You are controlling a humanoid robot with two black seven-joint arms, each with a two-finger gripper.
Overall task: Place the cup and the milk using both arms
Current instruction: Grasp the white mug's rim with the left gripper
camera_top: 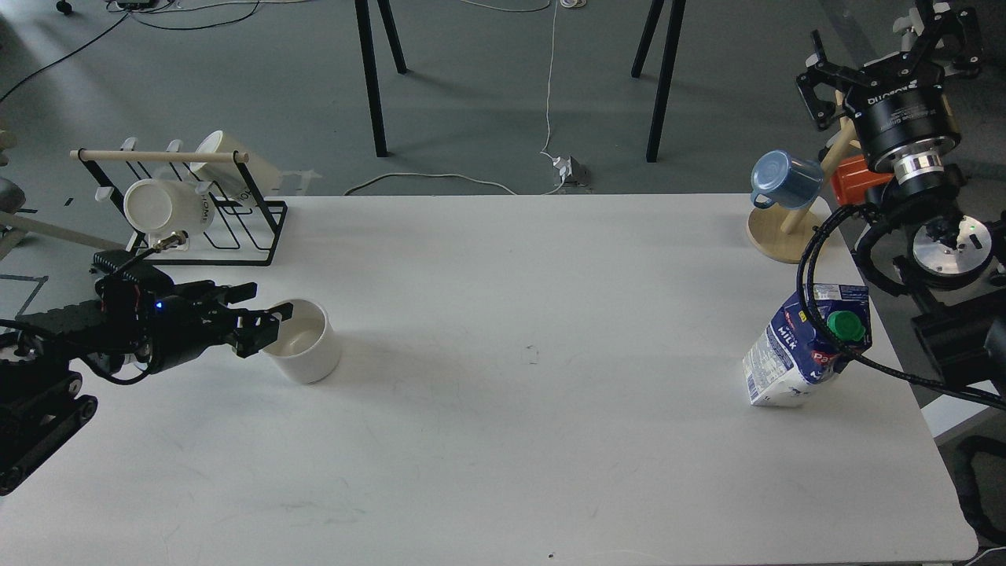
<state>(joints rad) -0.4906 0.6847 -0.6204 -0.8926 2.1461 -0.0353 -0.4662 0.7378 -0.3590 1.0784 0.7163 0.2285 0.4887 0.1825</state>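
Lab: grey floor, loose cables [440, 182], bare white table [503, 440].

Beyond my left fingers [271, 321] I see a black wire rack [206, 224] holding white mugs [163, 207]. Below my right fingers [892, 43], a blue mug [784, 178] hangs on a wooden stand [786, 233] at the worktop [503, 440] edge.

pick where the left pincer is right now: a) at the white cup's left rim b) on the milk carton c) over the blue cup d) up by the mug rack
a: the left pincer sits low over the table at the left rim of the white cup, its fingers spread, away from the mug rack and the milk carton.
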